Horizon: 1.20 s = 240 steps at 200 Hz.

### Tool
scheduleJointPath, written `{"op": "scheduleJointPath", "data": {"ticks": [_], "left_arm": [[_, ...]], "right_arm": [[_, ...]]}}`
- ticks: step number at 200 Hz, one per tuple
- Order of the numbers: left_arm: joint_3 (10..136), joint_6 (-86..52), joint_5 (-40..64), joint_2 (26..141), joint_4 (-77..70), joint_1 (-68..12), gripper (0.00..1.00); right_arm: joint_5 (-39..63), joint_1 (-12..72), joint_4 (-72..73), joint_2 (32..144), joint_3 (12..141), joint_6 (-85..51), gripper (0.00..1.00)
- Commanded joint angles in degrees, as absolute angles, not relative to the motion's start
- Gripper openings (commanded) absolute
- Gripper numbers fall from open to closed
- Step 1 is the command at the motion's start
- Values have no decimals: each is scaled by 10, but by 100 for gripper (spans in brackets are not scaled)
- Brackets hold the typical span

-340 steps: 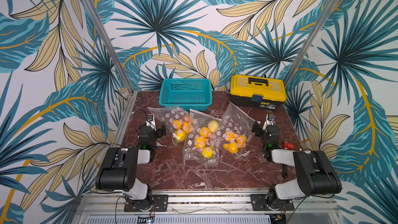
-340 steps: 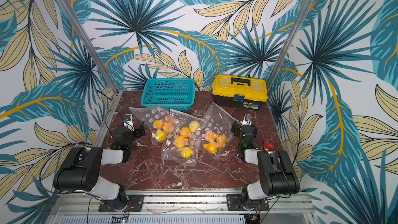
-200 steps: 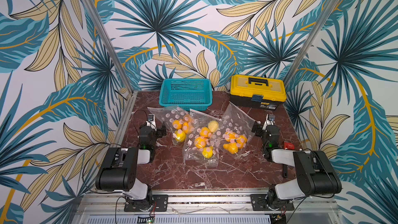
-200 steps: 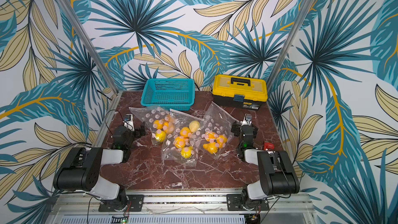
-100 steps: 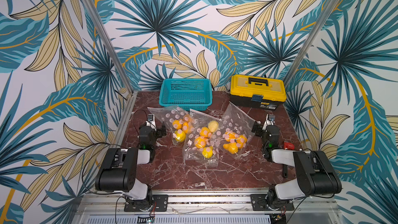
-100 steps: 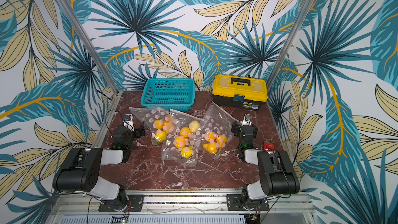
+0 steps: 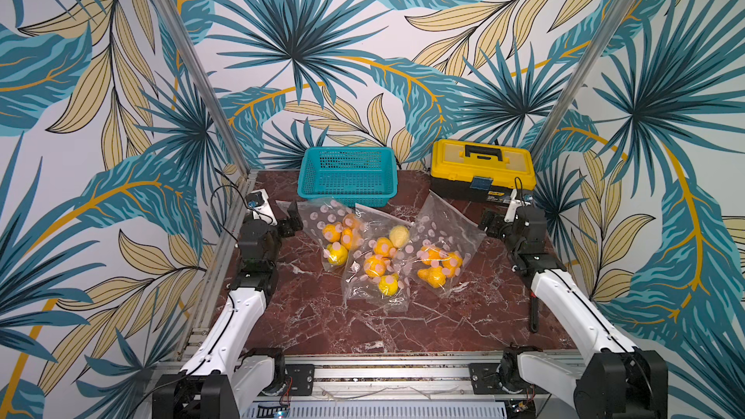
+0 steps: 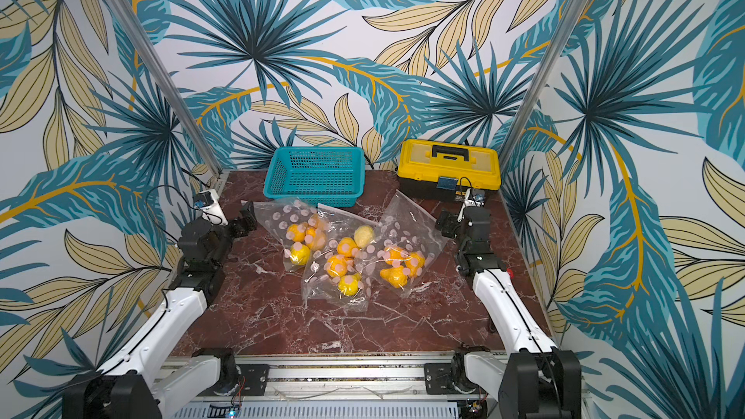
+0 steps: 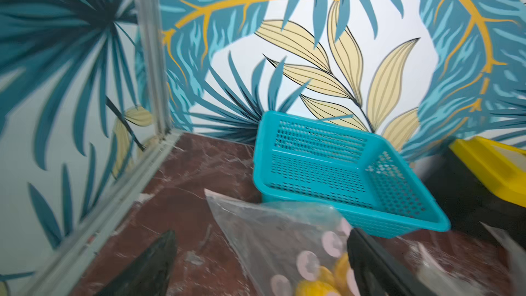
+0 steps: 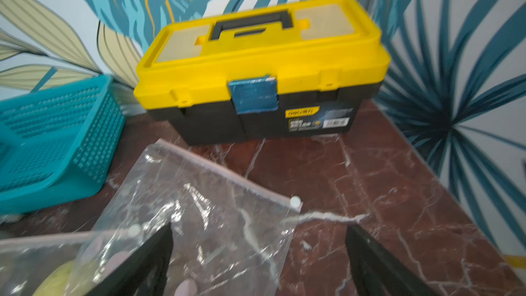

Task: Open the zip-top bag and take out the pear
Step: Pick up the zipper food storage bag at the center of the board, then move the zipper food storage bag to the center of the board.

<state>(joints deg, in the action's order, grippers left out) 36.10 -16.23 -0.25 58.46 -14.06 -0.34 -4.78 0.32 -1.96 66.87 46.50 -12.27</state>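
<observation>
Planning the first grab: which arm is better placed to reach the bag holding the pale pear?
Right, probably. The pear lies in the middle bag, toward the right gripper, whose wrist view shows that bag's edge. The left gripper, also open, faces the left bag of orange fruit.

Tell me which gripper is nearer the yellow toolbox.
Right. The right gripper sits just in front of the yellow toolbox; the left gripper is across the table, beside the teal basket.
</observation>
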Motion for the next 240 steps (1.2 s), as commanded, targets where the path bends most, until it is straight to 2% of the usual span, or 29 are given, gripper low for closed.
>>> {"op": "scheduleJointPath", "data": {"ticks": [1, 33, 69, 97, 143, 173, 216, 230, 240], "left_arm": [[401, -243, 113, 606, -9, -18, 91], [473, -270, 192, 685, 45, -57, 84], [563, -283, 77, 764, 196, -63, 85], [622, -288, -4, 808, 287, -53, 94], [679, -278, 128, 907, 285, 47, 97], [722, -268, 165, 971, 273, 71, 99], [761, -277, 216, 1042, 229, 83, 100], [768, -287, 236, 1060, 214, 83, 93], [767, -294, 247, 1067, 201, 83, 84]], "right_arm": [[90, 15, -167, 708, 502, -176, 93], [148, 88, -170, 754, 553, -232, 89], [145, 212, -170, 830, 636, -276, 89], [176, 288, -148, 902, 710, -301, 88], [219, 402, -131, 1042, 834, -331, 87], [233, 446, -139, 1117, 894, -338, 87], [235, 487, -150, 1188, 915, -353, 87], [225, 488, -158, 1194, 905, -360, 86], [211, 488, -162, 1193, 889, -363, 86]]}}
